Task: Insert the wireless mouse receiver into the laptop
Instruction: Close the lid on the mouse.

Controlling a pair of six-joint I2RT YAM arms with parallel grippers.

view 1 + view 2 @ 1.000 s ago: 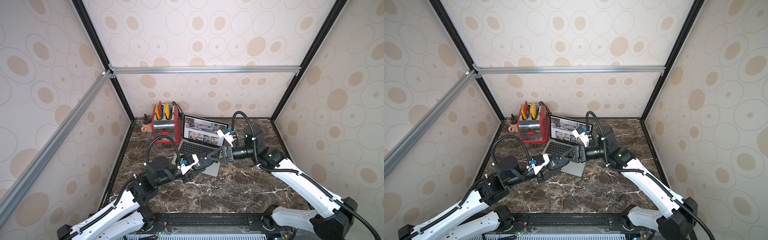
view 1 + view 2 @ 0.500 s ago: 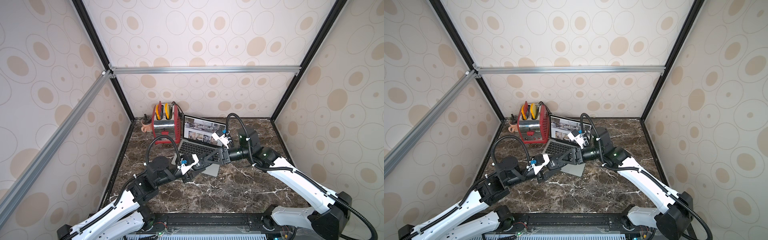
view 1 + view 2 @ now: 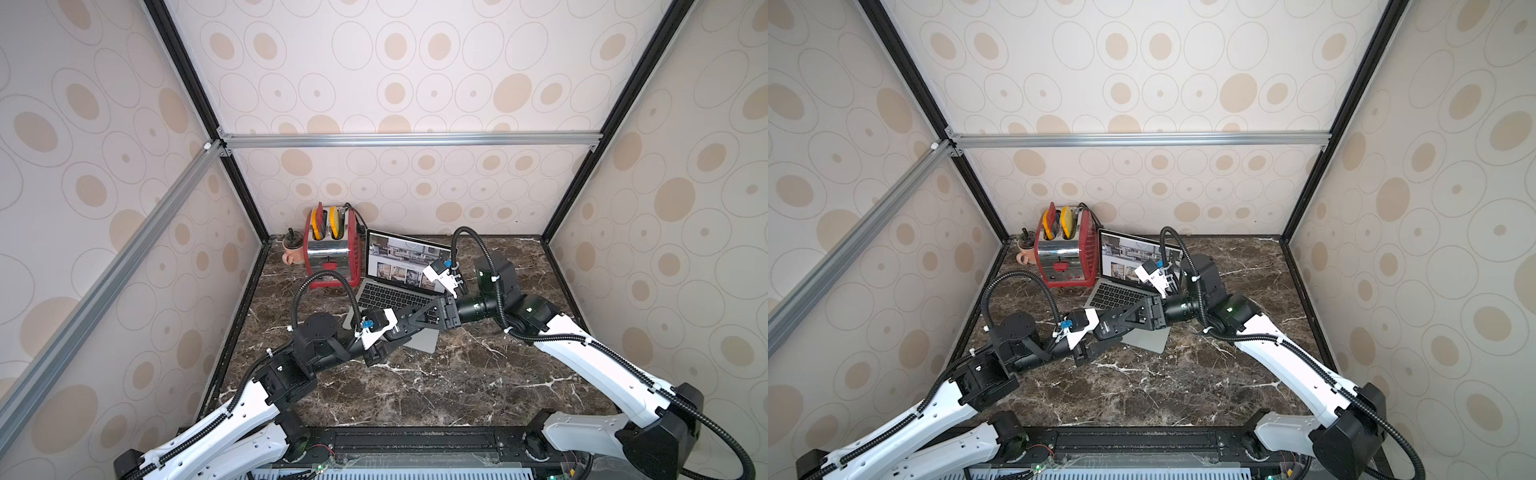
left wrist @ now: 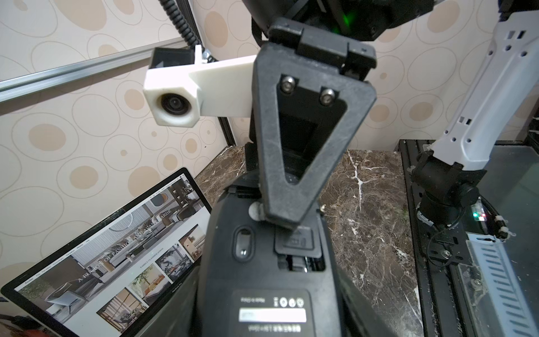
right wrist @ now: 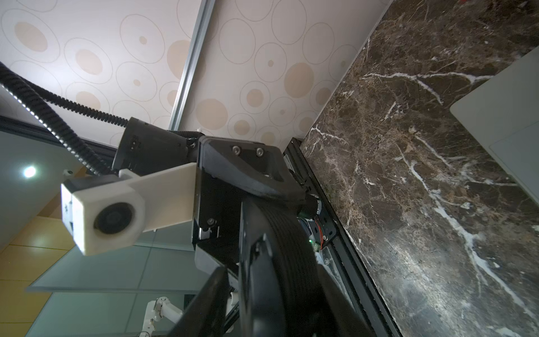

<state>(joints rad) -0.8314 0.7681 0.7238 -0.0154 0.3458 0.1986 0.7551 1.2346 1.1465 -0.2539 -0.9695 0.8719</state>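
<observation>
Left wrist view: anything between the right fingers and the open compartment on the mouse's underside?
Nothing visible in between. One of the right fingers lies on the upturned underside of the black mouse, its tip at the open compartment. The tip covers part of it, so the receiver itself can't be confirmed.

Has carried the right gripper point(image 3: 402, 325) a little leftward and nearer, over the laptop's point(image 3: 395, 293) near part and closer in on the black mouse point(image 4: 262, 262). Now sets one fingertip point(image 4: 288, 204) right over the open compartment in the mouse's underside; cannot tell whether touching. Has drawn the jaws closer together on the way. Has also shifted the white wrist camera point(image 3: 436, 272) further left across the right part of the screen, and brought the looped black cable point(image 3: 467, 232) left with it, now close by the screen's far right corner.
</observation>
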